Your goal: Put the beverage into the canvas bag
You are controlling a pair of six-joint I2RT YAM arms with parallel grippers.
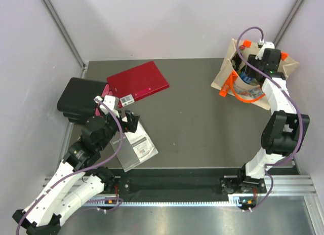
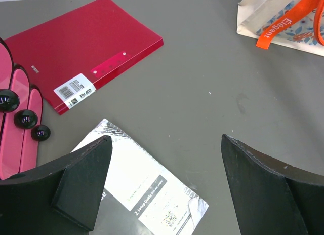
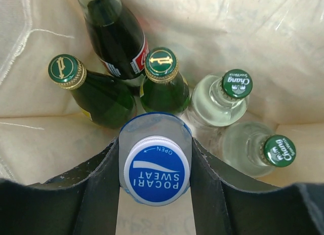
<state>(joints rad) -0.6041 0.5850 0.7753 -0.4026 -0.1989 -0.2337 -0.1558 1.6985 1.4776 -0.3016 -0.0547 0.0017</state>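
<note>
Right pincer (image 3: 156,164) pinches the Pocari Sweat bottle (image 3: 156,177) inside the canvas bag (image 1: 223,75), far right, beside other bottles (image 3: 161,83) | left pincer (image 2: 166,144) spread, near left | step: placing | next, I judge: open jaws, lift clear.

One Pocari Sweat bottle (image 3: 156,170), five other bottles (image 3: 163,90), one canvas bag (image 1: 223,75).

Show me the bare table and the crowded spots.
Bare: the table between red folder and canvas bag. Crowded: left side, with black case, folder, white leaflet; inside the bag, right gripper holding Pocari Sweat bottle among five other bottles.
</note>
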